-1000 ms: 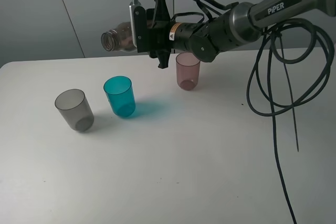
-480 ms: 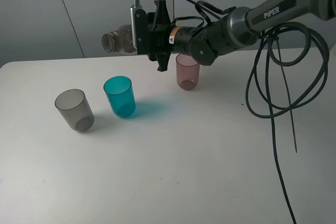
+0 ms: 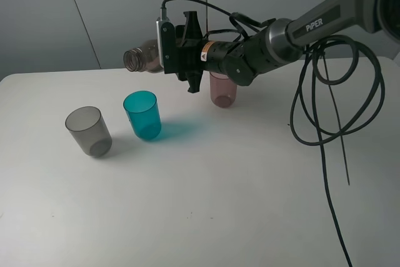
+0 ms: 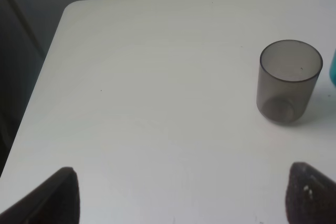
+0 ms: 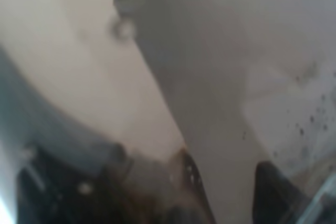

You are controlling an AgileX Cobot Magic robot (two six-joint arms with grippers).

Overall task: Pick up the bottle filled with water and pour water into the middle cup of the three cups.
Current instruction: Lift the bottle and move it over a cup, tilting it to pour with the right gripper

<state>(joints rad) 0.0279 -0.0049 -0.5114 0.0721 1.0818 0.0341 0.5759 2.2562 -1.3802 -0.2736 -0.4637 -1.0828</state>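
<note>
My right gripper (image 3: 176, 54) is shut on the bottle (image 3: 145, 58), a smoky brown-grey one with no cap. It hangs in the air roughly level, its open mouth pointing left. Below the mouth stands the teal middle cup (image 3: 142, 114), with the grey cup (image 3: 89, 130) to its left and the pinkish cup (image 3: 223, 90) at the right, partly behind the gripper. No water stream shows. The right wrist view is filled by the blurred bottle (image 5: 210, 77). In the left wrist view the grey cup (image 4: 289, 81) stands ahead of my open left gripper (image 4: 186, 203); a sliver of the teal cup (image 4: 333, 66) shows.
The white table (image 3: 206, 204) carries only the three cups. Black cables (image 3: 325, 110) hang from the right arm over the table's right side. The table's rounded far-left corner (image 4: 71, 9) meets a grey wall.
The right gripper has carried the bottle slightly down, so its mouth is lower and nearer the teal cup. The cups have not moved.
</note>
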